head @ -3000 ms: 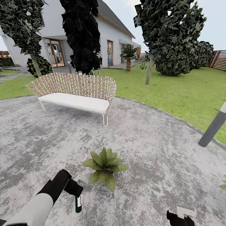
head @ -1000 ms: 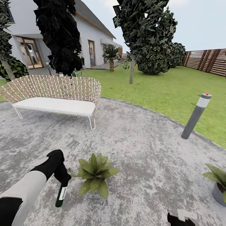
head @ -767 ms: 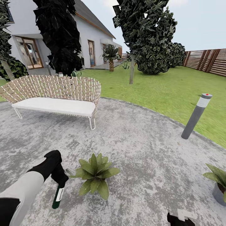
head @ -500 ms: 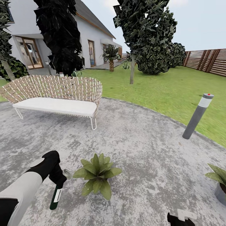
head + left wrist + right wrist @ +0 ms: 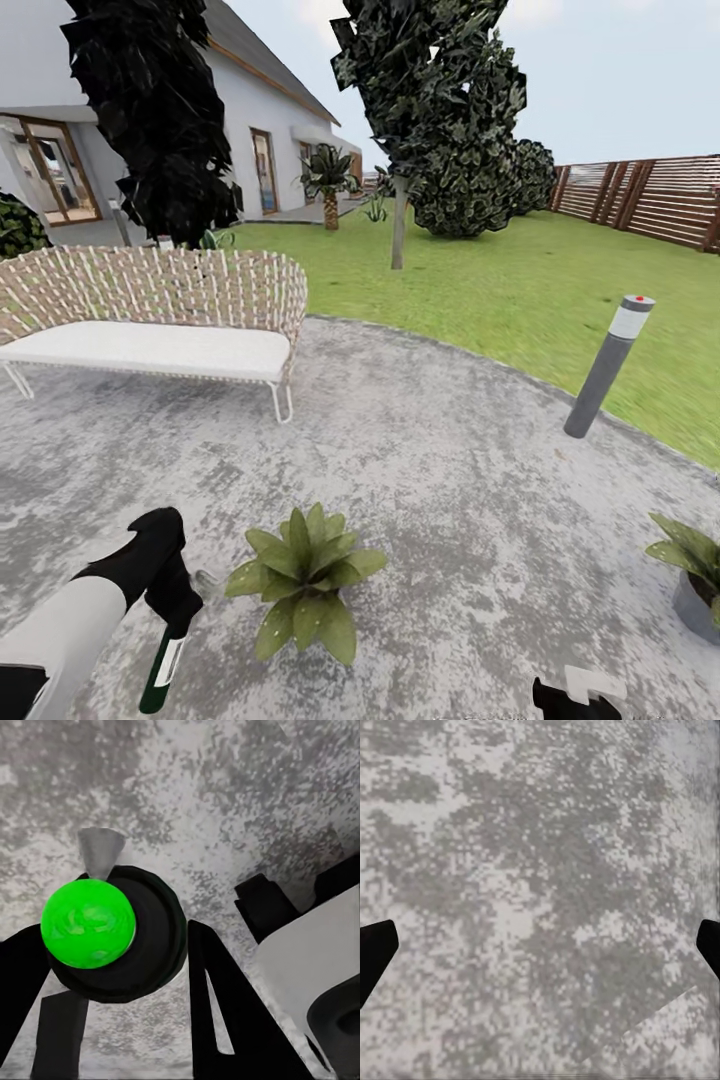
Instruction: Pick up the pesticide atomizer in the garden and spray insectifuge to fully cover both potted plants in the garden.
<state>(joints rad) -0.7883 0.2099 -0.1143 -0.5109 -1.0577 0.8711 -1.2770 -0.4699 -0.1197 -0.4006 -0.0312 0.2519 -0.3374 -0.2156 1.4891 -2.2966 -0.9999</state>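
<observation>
Left gripper (image 5: pixel 172 615) — pinching the atomizer (image 5: pixel 158 668), hanging nozzle-up just beside the near plant (image 5: pixel 303 580). Right gripper (image 5: pixel 540 945) — spread, idle over the patio (image 5: pixel 450 470). Step: probably spraying the near plant; next, the far plant (image 5: pixel 692 560).

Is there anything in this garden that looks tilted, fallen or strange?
Nothing stands out: the grey lamp post at the patio's edge only looks tilted in the wide camera view but stands straight. The spray bottle hangs slanted, bottom end down, in the left claw beside the near potted plant. Both plants look upright.
</observation>
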